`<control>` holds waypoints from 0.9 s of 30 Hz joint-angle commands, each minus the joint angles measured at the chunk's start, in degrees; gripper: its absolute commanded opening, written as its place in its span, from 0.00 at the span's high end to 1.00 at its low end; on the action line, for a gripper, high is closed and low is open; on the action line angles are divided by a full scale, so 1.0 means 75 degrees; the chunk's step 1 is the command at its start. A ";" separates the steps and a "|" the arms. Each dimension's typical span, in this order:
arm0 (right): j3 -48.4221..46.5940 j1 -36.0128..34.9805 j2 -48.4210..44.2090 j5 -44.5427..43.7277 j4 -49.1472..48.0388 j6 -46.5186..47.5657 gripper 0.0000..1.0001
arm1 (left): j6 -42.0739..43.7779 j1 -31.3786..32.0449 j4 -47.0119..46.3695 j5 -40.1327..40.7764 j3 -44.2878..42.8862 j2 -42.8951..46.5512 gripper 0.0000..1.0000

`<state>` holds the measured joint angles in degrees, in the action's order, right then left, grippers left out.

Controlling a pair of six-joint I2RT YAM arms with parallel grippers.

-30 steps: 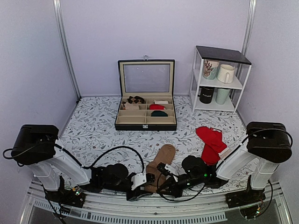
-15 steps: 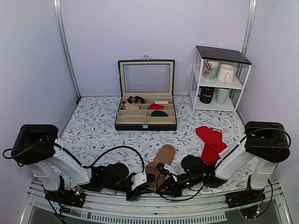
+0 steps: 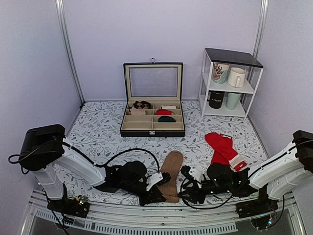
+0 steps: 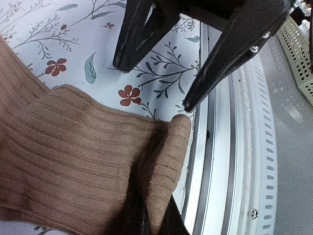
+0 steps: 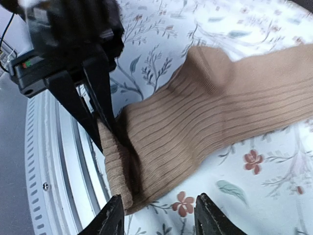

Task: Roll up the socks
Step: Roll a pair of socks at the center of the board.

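The tan ribbed socks (image 3: 171, 174) lie flat and long near the table's front edge, toe end pointing away. My left gripper (image 3: 155, 192) is shut on a raised fold at their near end (image 4: 161, 161), and the fabric runs down between its fingers (image 4: 155, 215). The right wrist view shows that left gripper (image 5: 103, 132) pinching the fold from the upper left. My right gripper (image 5: 160, 220) stands open just short of the socks (image 5: 220, 112), holding nothing. In the top view my right gripper (image 3: 186, 192) sits to the right of the socks.
A black compartment box (image 3: 152, 128) with its lid up holds small rolls at the back. Red socks (image 3: 222, 149) lie right of the tan ones. A white shelf (image 3: 230, 83) carries mugs. The metal front rail (image 4: 230, 161) runs right beside the pinched fold.
My right gripper has opened, let go of the socks and drawn back to the right. My left gripper has shut on the socks' near end and shifted slightly right.
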<state>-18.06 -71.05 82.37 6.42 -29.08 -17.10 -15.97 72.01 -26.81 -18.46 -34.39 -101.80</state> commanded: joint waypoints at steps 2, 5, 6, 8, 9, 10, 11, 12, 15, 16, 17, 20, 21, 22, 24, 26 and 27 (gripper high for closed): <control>0.0217 -0.0600 -0.0551 -0.1659 -0.0206 0.1287 0.49 | -0.0807 -0.0409 0.1817 -0.0669 0.0245 -0.0677 1.00; 0.0206 -0.0911 -0.0283 -0.1828 -0.0603 0.1597 0.48 | -0.0970 -0.0548 0.1841 -0.0763 0.0354 -0.0721 1.00; 0.0195 -0.0960 -0.0163 -0.1749 -0.0748 0.1641 0.49 | -0.1012 -0.0568 0.1827 -0.0807 0.0390 -0.0732 1.00; 0.0149 -0.1019 0.0102 -0.1562 -0.1032 0.1716 0.48 | -0.1049 -0.0583 0.1785 -0.0808 0.0439 -0.0744 1.00; 0.0103 -0.1051 0.0278 -0.1513 -0.1122 0.1747 0.48 | -0.1062 -0.0589 0.1757 -0.0825 0.0464 -0.0747 1.00; 0.0024 -0.1061 0.0448 -0.1507 -0.1149 0.1789 0.48 | -0.1075 -0.0598 0.1731 -0.0844 0.0471 -0.0763 1.00; -0.0052 -0.1062 0.0609 -0.1521 -0.1198 0.1824 0.48 | -0.1080 -0.0609 0.1724 -0.0847 0.0479 -0.0778 1.00; -0.0114 -0.1068 0.0760 -0.1501 -0.1269 0.1888 0.48 | -0.1079 -0.0621 0.1707 -0.0859 0.0483 -0.0801 1.00; -0.0342 -0.1063 0.1074 -0.1262 -0.1434 0.2018 0.48 | -0.1082 -0.0642 0.1660 -0.0876 0.0478 -0.0871 1.00; -0.0409 -0.1071 0.1174 -0.1174 -0.1458 0.2036 0.48 | -0.1082 -0.0647 0.1637 -0.0887 0.0492 -0.0886 1.00; -0.0479 -0.1080 0.1260 -0.1118 -0.1480 0.2027 0.48 | -0.1072 -0.0664 0.1621 -0.0890 0.0495 -0.0898 1.00; -0.0544 -0.1145 0.1424 -0.1078 -0.1575 0.1940 0.48 | -0.1076 -0.0688 0.1545 -0.0897 0.0518 -0.0917 1.00; -0.0528 -0.1176 0.1427 -0.1078 -0.1620 0.1895 0.48 | -0.1075 -0.0707 0.1520 -0.0891 0.0529 -0.0928 1.00; -0.0513 -0.1191 0.1428 -0.1053 -0.1641 0.1829 0.48 | -0.1084 -0.0712 0.1503 -0.0899 0.0539 -0.0940 1.00; -0.0507 -0.1205 0.1461 -0.0976 -0.1650 0.1722 0.50 | -0.1076 -0.0722 0.1436 -0.0922 0.0570 -0.0968 1.00; -0.0510 -0.1218 0.1572 -0.0868 -0.1648 0.1580 0.53 | -0.1076 -0.0727 0.1401 -0.0947 0.0566 -0.0992 1.00; -0.0509 -0.1233 0.1639 -0.0836 -0.1646 0.1503 0.55 | -0.1072 -0.0734 0.1390 -0.0959 0.0575 -0.1002 1.00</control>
<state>-21.32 -79.70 92.16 -1.76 -39.94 -3.60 -23.68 67.16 -30.48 -28.10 -33.74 -104.68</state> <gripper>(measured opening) 0.479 0.031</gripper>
